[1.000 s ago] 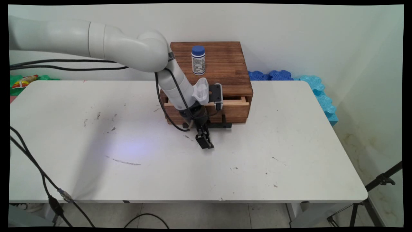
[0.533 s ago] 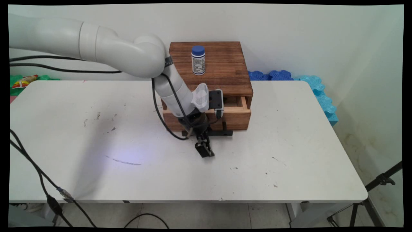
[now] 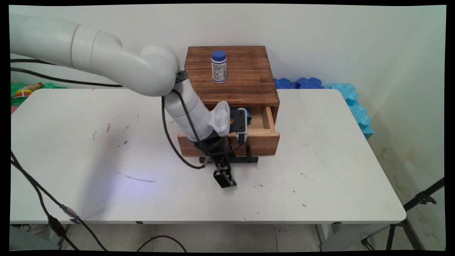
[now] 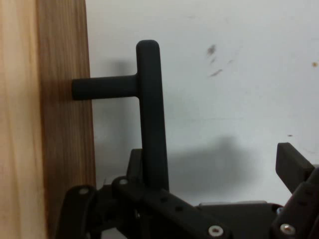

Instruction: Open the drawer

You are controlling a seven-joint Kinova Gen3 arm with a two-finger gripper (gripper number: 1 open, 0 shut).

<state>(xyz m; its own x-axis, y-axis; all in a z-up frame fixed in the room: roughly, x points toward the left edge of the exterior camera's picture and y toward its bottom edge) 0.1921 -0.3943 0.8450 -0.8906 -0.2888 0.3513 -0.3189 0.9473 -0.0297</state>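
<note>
- Fingers of the black two-finger gripper point(image 3: 224, 177) stood wide apart, clamping nothing. In the hand view point(image 4: 214, 159) one finger point(image 4: 134, 167) sat in the gap between the handle bar and the drawer front, touching or just beside the bar. The other finger point(image 4: 294, 167) stood well apart on the bar's near side.
- The black T-post bar handle point(image 3: 249, 159) therefore lay between the fingers. Its long axis point(image 4: 149, 114) ran left to right along the drawer front, across the gripper's opening.
- The pale wooden drawer point(image 3: 265, 137) lay directly on the far side of the gripper and stood partly out of its dark brown wooden box point(image 3: 241, 74).
- A white bottle with a blue cap point(image 3: 219, 66) stood upright on the box top, well apart from the gripper.
- The box rested at the far middle of the white table point(image 3: 320, 160).
</note>
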